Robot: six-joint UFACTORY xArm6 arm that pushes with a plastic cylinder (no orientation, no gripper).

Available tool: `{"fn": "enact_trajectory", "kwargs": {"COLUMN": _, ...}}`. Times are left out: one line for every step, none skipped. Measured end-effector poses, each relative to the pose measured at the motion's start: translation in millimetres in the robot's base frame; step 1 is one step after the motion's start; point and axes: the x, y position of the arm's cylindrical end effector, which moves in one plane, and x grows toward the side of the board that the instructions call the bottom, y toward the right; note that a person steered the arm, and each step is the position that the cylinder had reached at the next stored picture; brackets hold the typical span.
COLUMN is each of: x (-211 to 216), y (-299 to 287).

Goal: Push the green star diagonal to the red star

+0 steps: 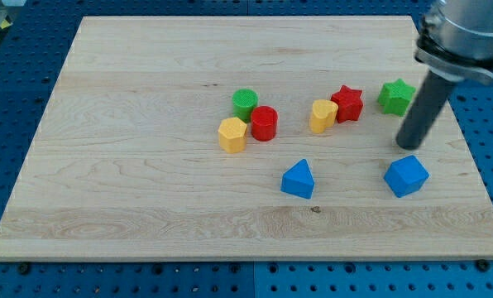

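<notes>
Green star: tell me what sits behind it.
Behind the green star, toward the view's top, only bare board. My tip stands below it, and the rod covers nothing of it.

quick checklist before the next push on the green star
1. Green star in view, lying flat on the board: ok.
2. Red star in view, to the view's left of the green star, with a gap between them: ok.
3. My tip clear of all blocks, below the green star and above the blue block: ok.
4. Green star already diagonal to the red star: not ok, they sit nearly side by side.
5. Yellow block touching the red star: cannot tell.
</notes>
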Motion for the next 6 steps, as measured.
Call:
{"fn": "enact_trajectory", "kwargs": {"x": -40, "y": 32}}
{"fn": "enact_trajectory", "kwargs": {"x": -110, "y": -4}}
{"fn": "enact_trajectory", "kwargs": {"x": -121, "y": -35}}
{"fn": "enact_trajectory", "kwargs": {"x": -114, "y": 8}}
{"fn": "enact_trajectory", "kwargs": {"x": -93, "y": -9}}
{"fn": "enact_trajectory", "kwargs": {"x": -96, "y": -107}}
